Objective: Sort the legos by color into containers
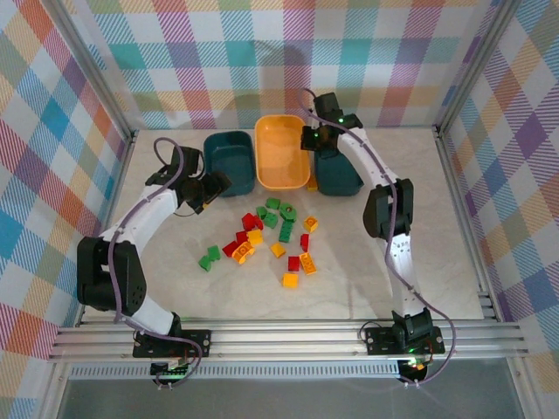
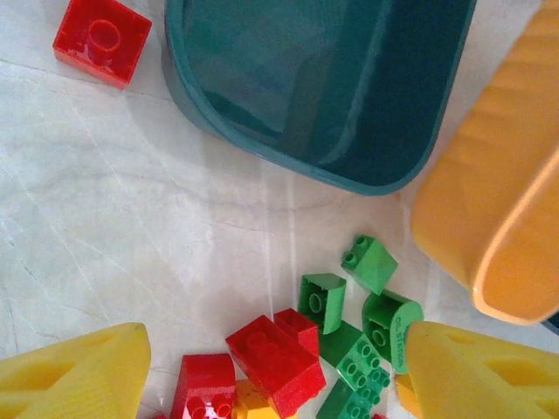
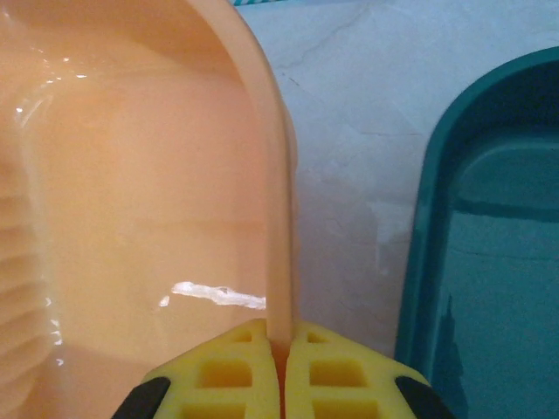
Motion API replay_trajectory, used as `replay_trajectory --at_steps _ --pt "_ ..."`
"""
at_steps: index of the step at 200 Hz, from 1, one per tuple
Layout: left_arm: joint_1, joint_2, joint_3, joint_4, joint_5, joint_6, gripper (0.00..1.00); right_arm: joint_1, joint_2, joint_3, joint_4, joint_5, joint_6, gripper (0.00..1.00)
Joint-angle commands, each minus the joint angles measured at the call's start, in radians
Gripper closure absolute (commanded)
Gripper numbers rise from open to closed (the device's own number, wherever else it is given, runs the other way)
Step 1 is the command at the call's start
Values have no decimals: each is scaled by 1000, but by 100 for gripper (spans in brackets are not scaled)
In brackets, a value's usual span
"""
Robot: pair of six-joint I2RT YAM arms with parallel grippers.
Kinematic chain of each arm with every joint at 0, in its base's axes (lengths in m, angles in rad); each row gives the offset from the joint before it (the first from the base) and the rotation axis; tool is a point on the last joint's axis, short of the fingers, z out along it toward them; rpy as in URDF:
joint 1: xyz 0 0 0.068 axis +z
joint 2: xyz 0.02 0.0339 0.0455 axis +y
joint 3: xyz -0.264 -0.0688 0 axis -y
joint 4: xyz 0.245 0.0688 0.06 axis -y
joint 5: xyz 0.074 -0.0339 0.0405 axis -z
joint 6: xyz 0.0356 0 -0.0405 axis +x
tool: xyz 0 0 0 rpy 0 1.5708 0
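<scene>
Where the marbled tabletop (image 1: 175, 288) meets the plaid back wall (image 1: 262, 52), three bins stand in a row across the upper centre of the overhead frame. A yellow-orange bin (image 1: 281, 161) is in the middle, a left dark teal bin (image 1: 229, 153) is just beside it, and a right dark teal bin (image 1: 342, 175) stands on its other side, partly under the right arm (image 1: 384, 201). That arm reaches up the right of the frame, and the right gripper (image 1: 313, 140) sits at the yellow-orange bin's right-hand rim. Its wrist camera shows the two yellow fingers (image 3: 227, 375) pressed together at the bottom edge, pinching the bin's thin wall between them, while the right dark teal bin stands apart at the right of that view. The left arm (image 1: 148, 214) curves up the left of the overhead frame, and the left gripper (image 1: 212, 186) hangs just below the left dark teal bin. Its yellow fingers (image 2: 70, 375) are spread wide apart in the lower corners of its wrist view, above bricks on the table. The legos (image 1: 271, 236) lie loose on the tabletop at centre frame, red, green and yellow mixed, below the bins. In the left wrist view a red brick (image 2: 100, 39) lies alone at upper left beside the teal bin's wall, and green bricks (image 2: 367, 262) cluster with red ones at bottom centre.
</scene>
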Motion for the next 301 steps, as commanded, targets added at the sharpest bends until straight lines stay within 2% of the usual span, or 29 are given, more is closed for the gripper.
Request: replay_trajectory --at_steps 1,52,80,101,112,139,196,263,273,292,301 --pt "-5 -48 -10 -4 4 2 23 9 28 49 -58 -33 14 96" --pt "-5 -48 -11 -13 6 11 23 9 60 42 -28 -35 60 93" --pt "-6 -46 -17 -9 15 9 23 12 84 42 -25 -27 100 68" --pt "-6 -45 -19 -22 16 16 22 15 80 39 -23 -18 108 64" --pt "-6 -46 -19 -31 17 20 23 15 67 26 -25 1 117 58" --pt "-6 -64 -29 -36 24 16 23 13 -5 -120 55 22 135 53" --pt "-8 -76 -50 -37 9 23 22 -44 -93 -302 133 37 135 52" --pt "-9 -51 -50 -22 25 19 22 -71 -172 -344 119 52 59 50" --pt "-10 -48 -49 -20 31 19 22 -71 -188 -362 112 56 44 55" --pt "-14 -46 -50 -19 31 19 22 -61 -209 -400 77 61 27 74" --pt "-16 -43 -52 -16 30 20 22 -49 -216 -424 68 58 13 80"
